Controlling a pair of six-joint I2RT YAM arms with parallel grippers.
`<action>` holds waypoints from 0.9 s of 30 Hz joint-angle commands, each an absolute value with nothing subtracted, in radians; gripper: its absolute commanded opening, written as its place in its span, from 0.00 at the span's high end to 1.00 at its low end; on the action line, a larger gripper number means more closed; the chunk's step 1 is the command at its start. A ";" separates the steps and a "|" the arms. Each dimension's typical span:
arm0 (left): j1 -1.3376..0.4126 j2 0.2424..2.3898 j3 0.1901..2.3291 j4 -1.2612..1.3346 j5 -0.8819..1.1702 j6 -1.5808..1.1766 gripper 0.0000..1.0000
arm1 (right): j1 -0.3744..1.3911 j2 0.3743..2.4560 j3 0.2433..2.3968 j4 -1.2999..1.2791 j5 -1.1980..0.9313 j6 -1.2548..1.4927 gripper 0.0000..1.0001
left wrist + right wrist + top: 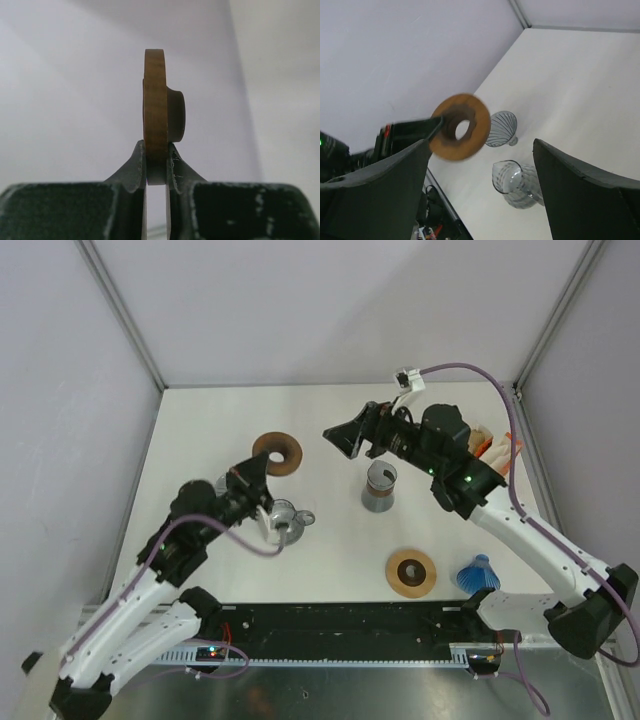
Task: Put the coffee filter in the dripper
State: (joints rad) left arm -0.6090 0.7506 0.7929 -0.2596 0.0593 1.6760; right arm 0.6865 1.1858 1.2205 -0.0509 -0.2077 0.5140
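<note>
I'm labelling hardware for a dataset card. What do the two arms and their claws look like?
The left arm and right arm have white lower links, black joints and wrists. A thin purple cable loops along each. The left claw and right claw have dark, wedge-shaped fingers.

No text, label, brand, number or sign is legible in any view. The white connector (405, 376) on the cable (460, 366) and the circuit board (207, 651) may carry markings, but both are too small to resolve. The wooden ring (156, 107) shows plain grain only.
</note>
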 commanded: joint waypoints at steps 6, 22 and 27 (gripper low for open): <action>-0.618 0.509 0.446 0.276 0.412 2.223 1.00 | 0.773 1.332 1.264 0.096 -0.333 0.600 0.14; -0.619 0.492 0.385 0.376 0.367 2.158 1.00 | 0.785 1.440 1.262 0.134 -0.537 0.669 0.90; -0.619 0.528 0.397 0.374 0.229 2.098 0.49 | 0.766 1.418 1.262 0.066 -0.483 0.623 1.00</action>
